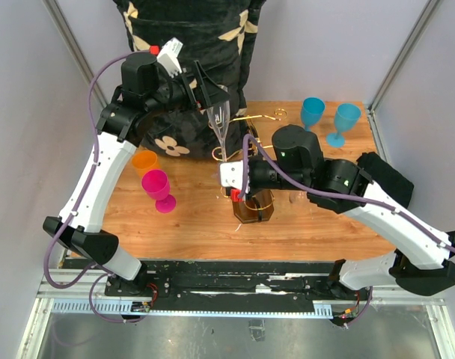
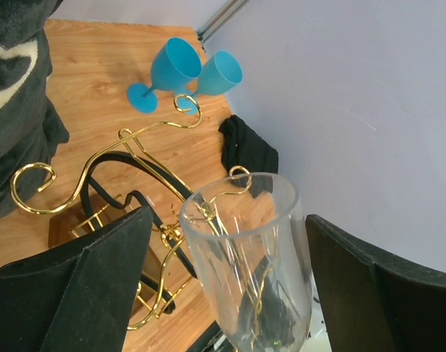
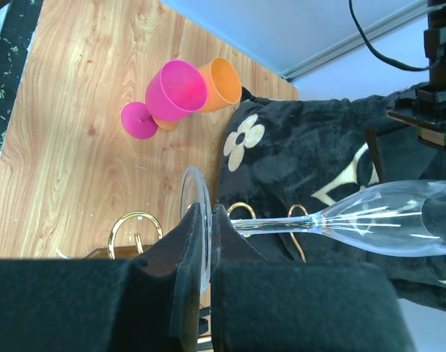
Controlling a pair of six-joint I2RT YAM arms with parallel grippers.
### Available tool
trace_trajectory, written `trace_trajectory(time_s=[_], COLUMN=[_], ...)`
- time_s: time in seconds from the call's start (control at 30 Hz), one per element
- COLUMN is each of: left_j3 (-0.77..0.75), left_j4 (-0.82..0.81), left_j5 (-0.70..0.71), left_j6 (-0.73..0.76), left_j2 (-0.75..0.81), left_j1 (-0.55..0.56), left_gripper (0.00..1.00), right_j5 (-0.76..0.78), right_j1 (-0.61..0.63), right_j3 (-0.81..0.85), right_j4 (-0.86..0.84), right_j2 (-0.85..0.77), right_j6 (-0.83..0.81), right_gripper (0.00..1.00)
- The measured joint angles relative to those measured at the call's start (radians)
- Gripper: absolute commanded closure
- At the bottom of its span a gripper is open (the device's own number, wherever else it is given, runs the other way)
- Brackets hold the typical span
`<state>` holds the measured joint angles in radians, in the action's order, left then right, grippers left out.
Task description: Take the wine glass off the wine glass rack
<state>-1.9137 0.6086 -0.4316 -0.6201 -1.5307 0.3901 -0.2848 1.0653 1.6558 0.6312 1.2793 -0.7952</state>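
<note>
Clear glass: the one wine glass (image 1: pixel 218 123) hangs tilted above the one wine glass rack (image 1: pixel 254 209). The right jaws are clamped on its foot, and the left jaws stand apart around its bowl. I cannot tell if the stem has cleared the gold wires. I judge carrying it away is left. Two blue goblets (image 1: pixel 312 112) stand far right on the counter (image 1: pixel 175 232), with one pink goblet (image 1: pixel 157 187) and one orange goblet (image 1: pixel 145 161) left.
</note>
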Motion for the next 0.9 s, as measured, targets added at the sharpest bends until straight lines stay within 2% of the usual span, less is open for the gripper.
trace_trajectory(time_s=[0.13,0.3,0.57,0.9], left_j3=[-0.005,-0.040,-0.061,-0.058], left_j4=[-0.001,0.018,0.032,0.033], left_j5=[-0.002,-0.007,-0.026,-0.043], left_j6=[-0.011,-0.018,-0.028,-0.026], left_j2=[0.000,-0.009,-0.011,-0.011], left_j1=[0.000,0.000,-0.001,-0.001], left_gripper=[0.15,0.32,0.46,0.47], right_j5=[-0.010,-0.018,0.011,0.109], right_j1=[0.013,0.013,0.013,0.022], right_j3=[-0.014,-0.017,-0.052,-0.111], right_j4=[-0.005,-0.003,0.015,0.035], right_j2=[-0.004,-0.005,-0.026,-0.053], right_j6=[-0.016,-0.033,-0.107,-0.225], right_gripper=[0.99,0.99,0.99,0.99])
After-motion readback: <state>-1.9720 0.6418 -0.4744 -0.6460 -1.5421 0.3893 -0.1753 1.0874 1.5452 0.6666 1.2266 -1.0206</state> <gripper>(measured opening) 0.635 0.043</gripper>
